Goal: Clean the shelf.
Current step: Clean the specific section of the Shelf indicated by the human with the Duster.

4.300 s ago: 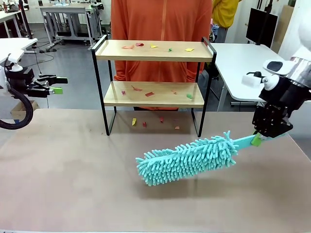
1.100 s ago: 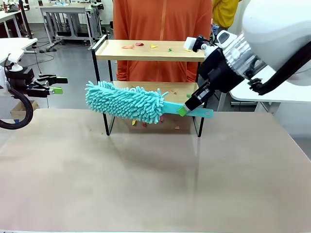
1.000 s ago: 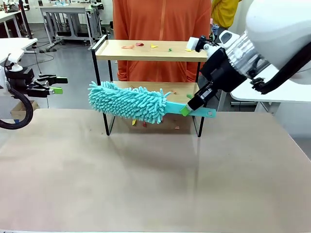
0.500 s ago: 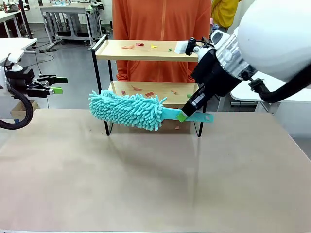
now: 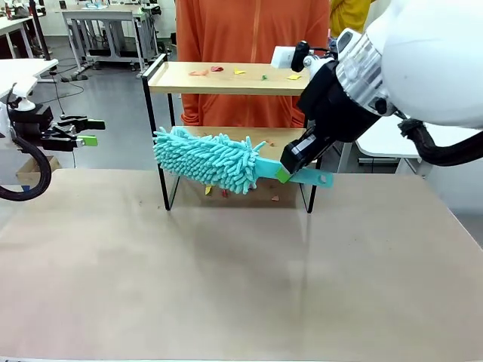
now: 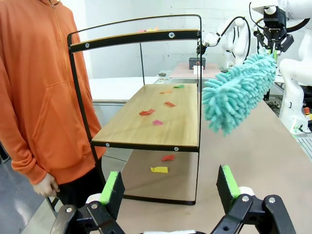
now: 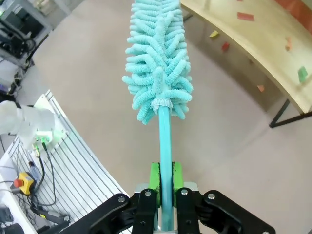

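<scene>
Nearest me is the bare brown desk (image 5: 226, 286). Off at its left edge the left hand (image 5: 87, 133) hangs with its green pads spread wide apart and empty.

Further in, the right hand (image 5: 284, 173) is clamped tight on the flat handle (image 5: 308, 179) of a fluffy teal duster (image 5: 207, 158), and the handle's tip pokes out past the fingers. The duster head sits across the front of the shelf (image 5: 234, 79) at the height of the lower board (image 5: 279, 139). From the front it hides the left part of that board, so I can't tell from there if it touches the wood. The right wrist view has the head out over the desk, just beside the board's edge rather than on it.

The shelf stands at the desk's far side, its right end rail covered by the big white arm (image 5: 423, 60). Little coloured paper scraps (image 5: 217, 69) lie on both boards and on the desk underneath, too small to make out much. Behind stands a person in an orange hoodie (image 5: 249, 30), cut off at the top.
</scene>
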`<action>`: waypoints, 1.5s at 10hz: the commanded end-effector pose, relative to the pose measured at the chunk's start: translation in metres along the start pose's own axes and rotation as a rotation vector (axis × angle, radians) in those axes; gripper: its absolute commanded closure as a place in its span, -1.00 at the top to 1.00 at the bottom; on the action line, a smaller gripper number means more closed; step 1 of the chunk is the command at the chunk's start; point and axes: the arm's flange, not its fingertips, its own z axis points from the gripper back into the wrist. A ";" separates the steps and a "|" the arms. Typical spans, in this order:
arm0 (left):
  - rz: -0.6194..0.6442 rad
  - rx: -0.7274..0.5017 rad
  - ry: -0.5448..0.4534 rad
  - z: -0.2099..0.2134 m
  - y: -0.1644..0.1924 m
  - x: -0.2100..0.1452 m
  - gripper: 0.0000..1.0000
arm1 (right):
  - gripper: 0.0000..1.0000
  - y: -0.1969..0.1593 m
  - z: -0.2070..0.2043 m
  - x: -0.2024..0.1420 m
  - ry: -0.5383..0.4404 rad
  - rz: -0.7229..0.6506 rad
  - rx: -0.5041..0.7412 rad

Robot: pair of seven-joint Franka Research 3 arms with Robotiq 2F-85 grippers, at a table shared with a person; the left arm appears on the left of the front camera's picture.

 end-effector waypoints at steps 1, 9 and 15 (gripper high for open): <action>-0.007 -0.001 0.004 0.001 -0.001 0.003 1.00 | -0.74 0.008 0.003 0.011 -0.001 -0.073 -0.049; -0.007 -0.001 0.004 0.001 -0.001 0.003 1.00 | -0.74 0.013 -0.050 0.101 -0.153 -0.274 -0.144; -0.007 -0.001 0.004 0.001 -0.001 0.003 1.00 | -0.74 -0.004 -0.062 0.118 -0.137 -0.285 -0.127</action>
